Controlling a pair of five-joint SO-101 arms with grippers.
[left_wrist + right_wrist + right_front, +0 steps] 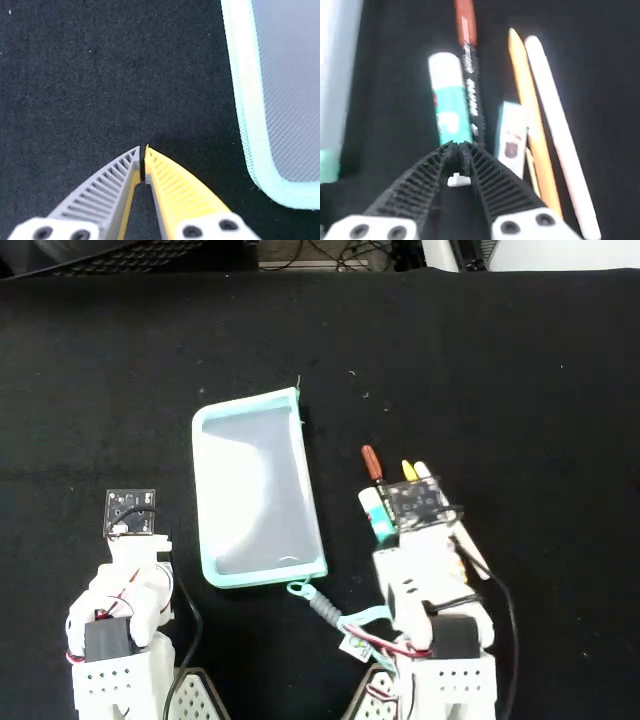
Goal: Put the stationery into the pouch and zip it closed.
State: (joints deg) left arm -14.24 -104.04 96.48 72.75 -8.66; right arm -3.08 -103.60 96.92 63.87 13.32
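Found pouch (258, 490) flat on black counter (500, 360), between the two arms, translucent face up with mint-green edging. Noted grey cord pull (320, 602) trailing from its near corner toward the right arm. Could not tell whether the zip is open or closed.

Found stationery outside the pouch, just to its right, laid roughly parallel: white and teal tube (449, 105), red-capped black pen (470, 75) touching it, small eraser (512, 137), orange pencil (527, 100), white stick (555, 125).

Recorded left gripper (144, 150) pressed together, holding nothing, over bare counter beside the pouch's edge. Recorded right gripper (459, 146) likewise pressed together, tips over the near ends of tube and pen. Contact not determinable.
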